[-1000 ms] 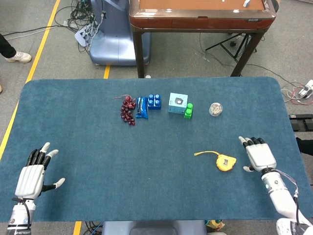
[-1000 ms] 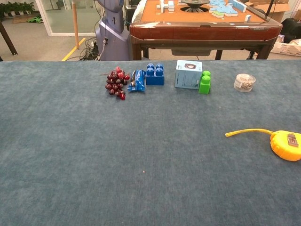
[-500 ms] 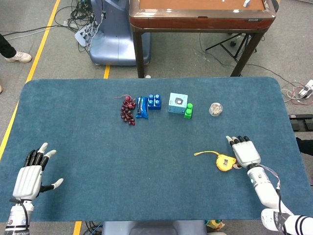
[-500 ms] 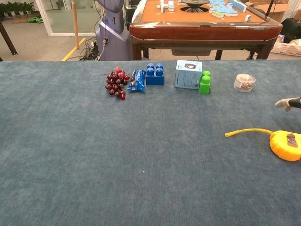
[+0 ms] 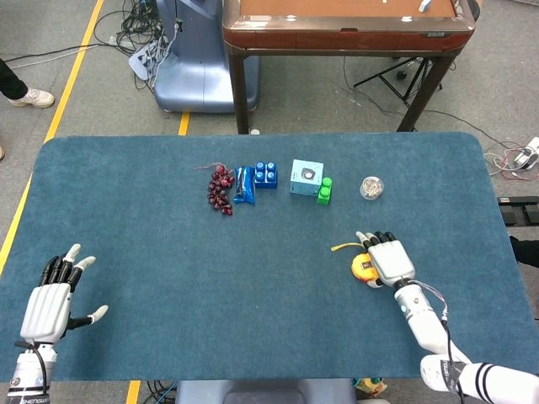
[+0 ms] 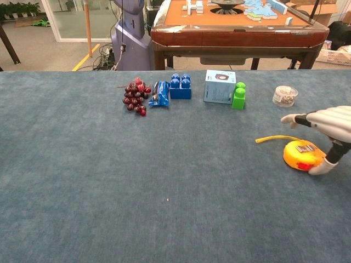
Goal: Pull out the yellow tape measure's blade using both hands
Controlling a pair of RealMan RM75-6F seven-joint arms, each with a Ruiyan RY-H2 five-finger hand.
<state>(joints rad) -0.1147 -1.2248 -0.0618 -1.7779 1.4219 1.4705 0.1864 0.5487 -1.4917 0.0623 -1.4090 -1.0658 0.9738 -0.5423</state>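
The yellow tape measure [image 5: 363,267] [image 6: 303,155] lies on the blue table at the right, with a short length of yellow blade [image 6: 272,138] [image 5: 340,247] curving out to its left. My right hand [image 5: 386,260] [image 6: 329,121] hovers over the case with fingers stretched out flat above it. Its thumb [image 6: 321,168] touches the case's right side, and no closed grasp shows. My left hand [image 5: 52,304] hovers above the table at the near left corner, fingers spread and empty, far from the tape measure. It does not appear in the chest view.
Along the far side of the table [image 5: 152,252] lie a bunch of dark red grapes [image 5: 221,188], a blue packet [image 5: 244,184], a blue brick [image 5: 266,174], a pale blue box [image 5: 306,178], a green brick [image 5: 324,191] and a small clear jar [image 5: 370,187].
My right hand has moved left from the table's right edge to over the tape measure. The tape measure has shifted left with it. The left hand has barely moved.
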